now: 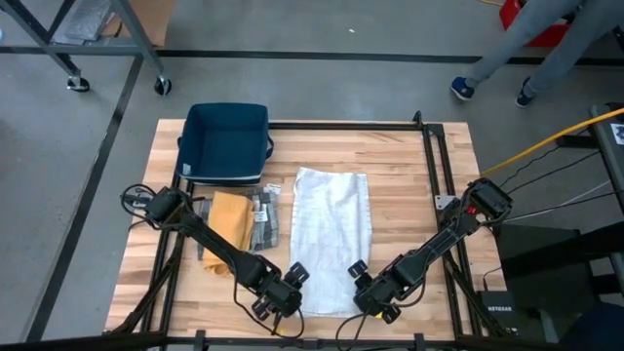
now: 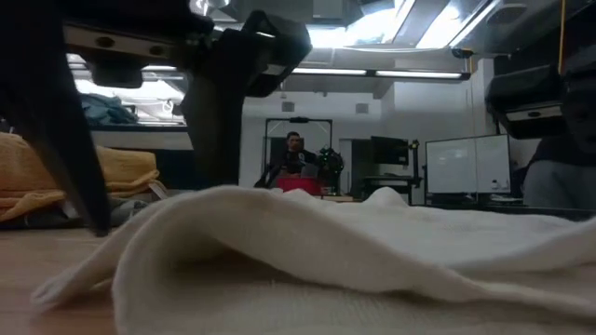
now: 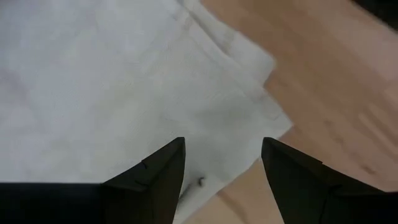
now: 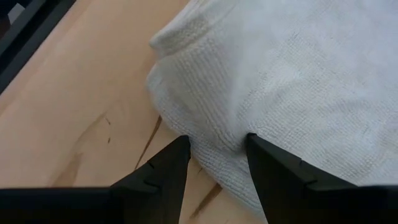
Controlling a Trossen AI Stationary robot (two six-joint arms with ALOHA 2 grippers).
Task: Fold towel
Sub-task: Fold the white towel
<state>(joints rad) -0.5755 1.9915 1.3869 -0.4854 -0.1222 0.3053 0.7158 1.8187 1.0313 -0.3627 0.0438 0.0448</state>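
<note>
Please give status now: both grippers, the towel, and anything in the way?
Left gripper open at white towel near-left corner. Right gripper open at near-right corner, nothing gripped. Towel flat, lengthwise. Folded cloths and blue bin lie left, clear.

A white woven cloth towel [image 1: 331,239], its surface a fine waffle-like weave with a stitched hem, is seen lying matt and slightly rumpled on a pale wooden table [image 1: 400,185] of smooth, jointed planks whose grain and a few dark marks are shown close up. The matt black, hard-looking fingers [image 4: 158,177] of the right claw [image 4: 217,180] are seen over the towel's edge, and the left claw [image 3: 222,180] is finished alike. A folded mustard-yellow cloth [image 1: 230,219] of soft, thick look and a dark blue, matt rectangular bin [image 1: 226,141] are set on the table, which is edged by a black metal frame [image 1: 429,161]. The grey floor [image 1: 322,88] is seen smooth and dull.
</note>
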